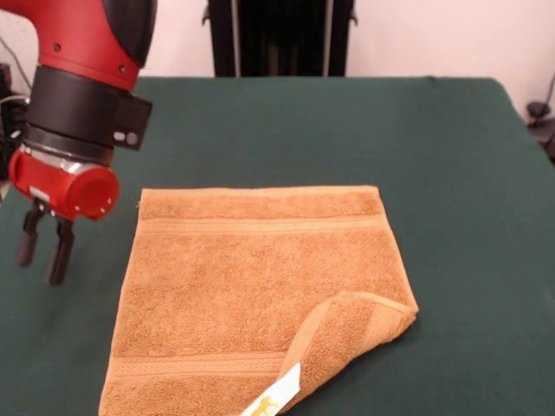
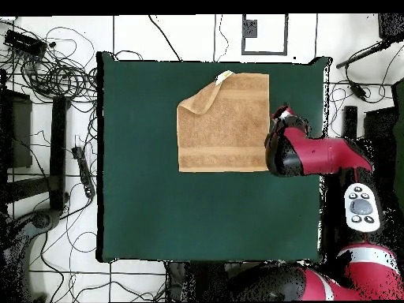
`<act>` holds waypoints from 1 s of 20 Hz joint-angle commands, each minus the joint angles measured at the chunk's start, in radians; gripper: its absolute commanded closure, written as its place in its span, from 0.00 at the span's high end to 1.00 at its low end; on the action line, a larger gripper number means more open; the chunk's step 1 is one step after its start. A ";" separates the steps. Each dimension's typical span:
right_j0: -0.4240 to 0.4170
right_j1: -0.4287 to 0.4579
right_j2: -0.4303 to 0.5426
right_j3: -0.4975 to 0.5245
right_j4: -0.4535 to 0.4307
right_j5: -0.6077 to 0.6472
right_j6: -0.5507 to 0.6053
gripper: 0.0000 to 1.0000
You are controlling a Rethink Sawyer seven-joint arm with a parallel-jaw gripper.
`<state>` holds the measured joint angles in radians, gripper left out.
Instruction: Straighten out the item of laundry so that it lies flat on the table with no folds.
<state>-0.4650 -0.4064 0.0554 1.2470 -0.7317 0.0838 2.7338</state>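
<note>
The orange-tan towel (image 1: 251, 286) lies on the dark green table (image 1: 460, 173), mostly flat. Its near right corner (image 1: 355, 334) is folded back over the towel, and a white tag (image 1: 279, 394) shows at that fold. My gripper (image 1: 44, 247) hangs just off the towel's left edge, a little above the cloth, almost fully open and empty. In the overhead view the towel (image 2: 225, 126) lies at the far middle of the table (image 2: 142, 197), with the folded corner (image 2: 196, 101) at its upper left. The gripper (image 2: 278, 112) there sits beside the towel's right edge, mostly hidden under the arm.
The red arm's wrist (image 1: 78, 113) hangs over the table's left part. A black stand (image 1: 279, 36) is behind the table. Cables (image 2: 55, 71) lie on the floor at the left and a grey control pad (image 2: 361, 207) lies off the table's right side.
</note>
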 commanded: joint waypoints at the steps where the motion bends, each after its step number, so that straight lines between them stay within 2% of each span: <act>1: -0.071 -0.037 0.107 0.216 -0.032 0.065 -0.128 1.00; 3: -0.137 -0.051 0.198 0.246 -0.059 0.159 -0.295 1.00; 5: -0.169 -0.062 0.236 0.267 -0.070 0.193 -0.360 1.00; 8: -0.192 -0.070 0.283 0.267 -0.063 0.322 -0.494 1.00; 14: -0.236 -0.064 0.345 0.262 -0.045 0.433 -0.571 1.00; 16: -0.241 -0.068 0.349 0.270 -0.052 0.405 -0.550 1.00; 19: -0.265 -0.075 0.364 0.303 -0.079 0.255 -0.466 1.00; 20: -0.282 -0.069 0.372 0.312 -0.050 0.260 -0.446 1.00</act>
<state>-0.7499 -0.5017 0.2390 1.3955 -0.7569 0.3869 2.5261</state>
